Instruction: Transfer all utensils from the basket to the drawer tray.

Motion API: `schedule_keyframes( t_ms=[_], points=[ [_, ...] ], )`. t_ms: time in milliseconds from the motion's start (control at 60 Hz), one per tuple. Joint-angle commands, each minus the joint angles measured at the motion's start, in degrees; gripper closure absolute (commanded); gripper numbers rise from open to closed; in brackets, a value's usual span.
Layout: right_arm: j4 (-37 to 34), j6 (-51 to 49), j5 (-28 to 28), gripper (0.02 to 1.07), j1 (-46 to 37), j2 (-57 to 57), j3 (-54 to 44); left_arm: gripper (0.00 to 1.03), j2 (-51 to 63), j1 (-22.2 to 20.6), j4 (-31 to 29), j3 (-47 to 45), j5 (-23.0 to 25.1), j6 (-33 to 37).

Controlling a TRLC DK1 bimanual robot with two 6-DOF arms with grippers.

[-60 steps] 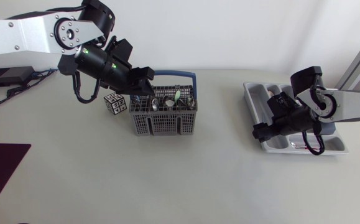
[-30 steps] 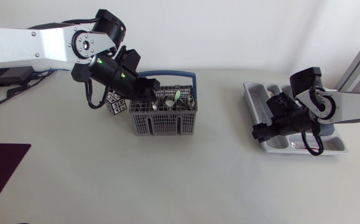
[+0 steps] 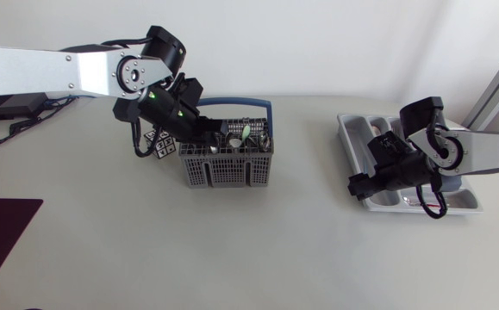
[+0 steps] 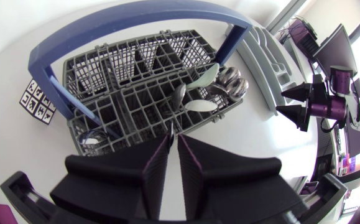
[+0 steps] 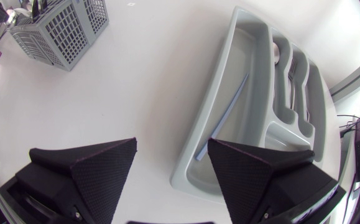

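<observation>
- Left gripper [image 4: 174,146]: fingers nearly together with only a slit between them, holding nothing. It hangs just over the basket [image 4: 105,68]'s near edge, the arm angled down from the left.
- Spoons [image 4: 195,102] stand in the basket beyond the fingertips.
- Right gripper [image 5: 171,149]: fingers wide apart and empty, above the edge of the tray [image 5: 199,134].
- Farther in, the tray holds a blue stick [image 5: 225,112] and cutlery [image 5: 291,62].

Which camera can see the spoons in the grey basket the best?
The left wrist view: it looks into the basket from close up, so the spoons show clearly as shiny bowls. The head view shows them only as tiny glints. The right wrist view shows just the basket's outer wall, no spoons.
</observation>
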Motion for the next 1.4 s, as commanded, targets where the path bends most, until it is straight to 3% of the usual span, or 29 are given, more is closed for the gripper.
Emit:
schedule_keyframes(
  t_ms=[0, 167, 600, 933, 1233, 1383],
  points=[
    [0.18, 0.62, 0.29, 0.24, 0.37, 0.31, -1.45, 0.92, 2.05, -0.46, 0.06, -1.41, -0.36, 1.02],
    [0.18, 0.54, 0.38, 0.24, 0.46, 0.22, -1.54, 0.98, 1.08, 0.16, 0.15, -1.5, -0.27, 1.37],
    [0.18, 0.62, 0.91, 0.24, 1.16, 0.13, -1.54, 0.99, -2.87, 1.47, 0.5, -1.15, 1.75, 1.63],
    [-0.35, 0.8, 1.26, 0.24, 1.95, -1.19, -1.54, 0.99, -6.57, 4.29, -1.96, 0.78, 11.51, 0.23],
    [-2.98, 0.8, 1.26, 0.22, 3.18, -6.64, -1.19, 0.99, -14.21, 3.76, -6.01, 1.75, 11.42, 0.23],
    [-4.39, 0.45, -2.52, 0.2, 4.85, -12.79, -1.8, 0.99, -19.13, 2.79, -7.68, 1.05, 11.33, 0.84]
  ],
)
